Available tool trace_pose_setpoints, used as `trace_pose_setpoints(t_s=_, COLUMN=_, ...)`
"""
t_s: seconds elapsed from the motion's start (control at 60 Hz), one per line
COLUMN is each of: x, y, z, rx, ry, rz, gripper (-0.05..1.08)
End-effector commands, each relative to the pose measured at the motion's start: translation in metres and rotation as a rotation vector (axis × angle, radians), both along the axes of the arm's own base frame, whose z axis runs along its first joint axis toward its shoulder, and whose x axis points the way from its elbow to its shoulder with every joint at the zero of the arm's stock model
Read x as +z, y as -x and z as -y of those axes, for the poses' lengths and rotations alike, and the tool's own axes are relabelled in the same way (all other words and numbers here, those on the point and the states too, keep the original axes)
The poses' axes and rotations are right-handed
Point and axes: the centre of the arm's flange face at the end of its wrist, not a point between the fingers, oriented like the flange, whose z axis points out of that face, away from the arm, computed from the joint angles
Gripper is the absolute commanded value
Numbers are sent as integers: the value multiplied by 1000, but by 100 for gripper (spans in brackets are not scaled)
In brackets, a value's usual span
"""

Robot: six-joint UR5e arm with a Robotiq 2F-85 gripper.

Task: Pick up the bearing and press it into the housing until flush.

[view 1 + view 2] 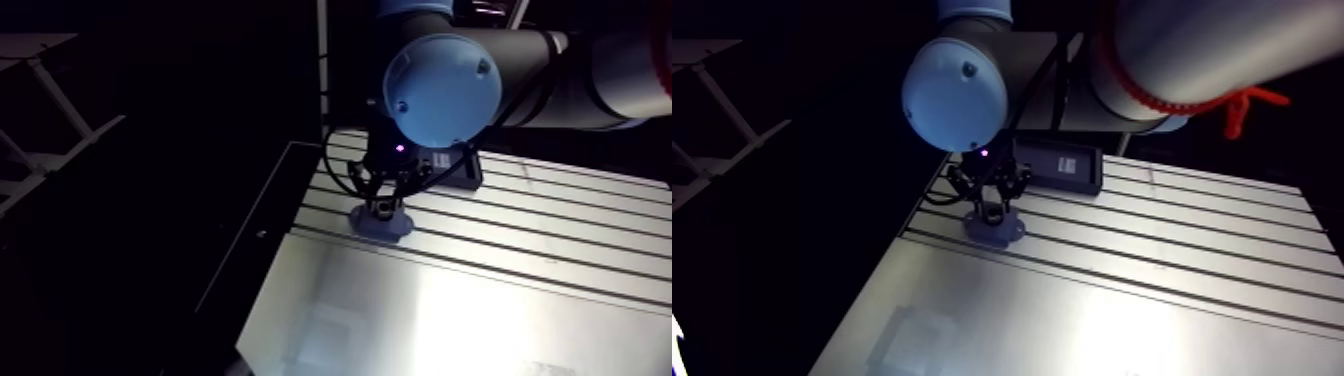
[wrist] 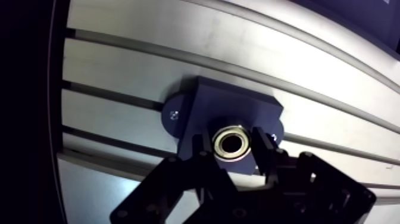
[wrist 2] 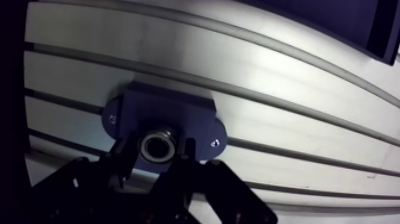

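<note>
Step in hand: insertion. The silver, ring-shaped metal bearing (image 3: pixel 156 146) is off the worktop and sits at the round bore in the middle of the dark blue, flat plastic housing (image 2: pixel 238 110). I judge pick-up complete and the press stage either begun or about to begin.

Tool state: the black two-finger tool (image 2: pixel 231 149) is clenched on the bearing. Its fingers (image 2: pixel 263 152) stand apart by no more than the bearing's own width, one on each side of the outer ring. Their tips reach down to the housing's top face or close to it; I cannot tell whether they touch it.

Location: the housing lies flat on the slotted aluminium worktop (image 2: pixel 119 113), directly under the tool. It has one screwed ear out to each side of the fingers.

Seating depth: from the wrist view I cannot tell whether the bearing is flush, proud or only resting at the bore mouth.

Next move, in my judgement:
1. Keep the bearing square to the bore.
2. Drive straight down along the bore axis.
3. Release once the fingers would foul the housing face.
4. Finish the press on the ring's top until flush.
</note>
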Motion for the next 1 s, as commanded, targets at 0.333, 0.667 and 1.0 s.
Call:
trace_pose_setpoints(t_s=0.333, x=-1, y=0, z=-1, rx=-1, ry=-1, rz=3, gripper=84)
trace_pose_setpoints(t_s=0.667, x=-3, y=-1, z=0, rx=1, ry=-1, rz=6, gripper=84)
trace_pose_setpoints(t_s=1.0, x=-3, y=-2, z=0, rx=1, ry=-2, rz=7, gripper=84)
